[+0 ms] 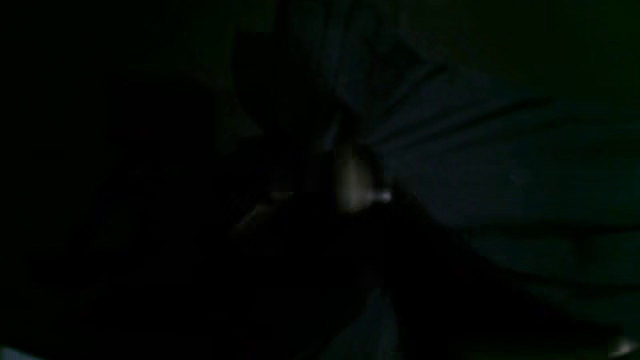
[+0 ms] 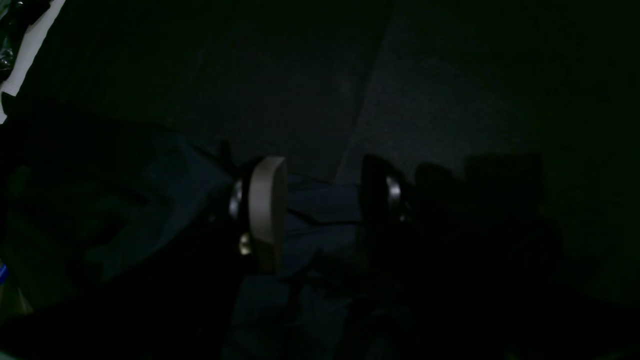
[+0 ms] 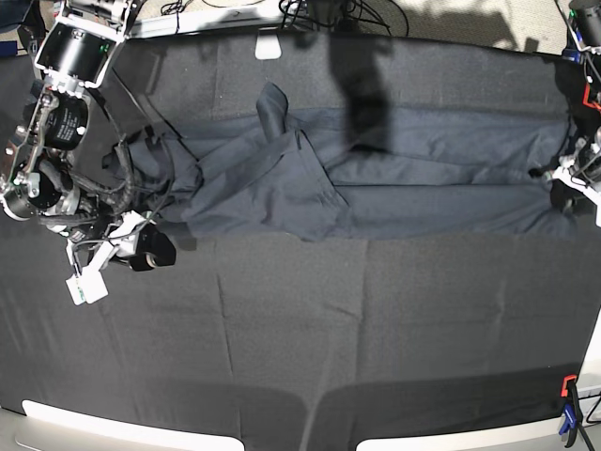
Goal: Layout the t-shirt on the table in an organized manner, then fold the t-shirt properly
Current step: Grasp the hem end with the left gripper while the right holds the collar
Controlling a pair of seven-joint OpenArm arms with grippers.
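No t-shirt cloth lies between the right arm's parted fingers; left fingers' state unclear.

The dark navy t-shirt lies stretched sideways and wrinkled across the black-clothed table.

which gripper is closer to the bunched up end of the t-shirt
Right. The right gripper sits beside the bunched end of the t-shirt; the left gripper is at its far, stretched-out end.
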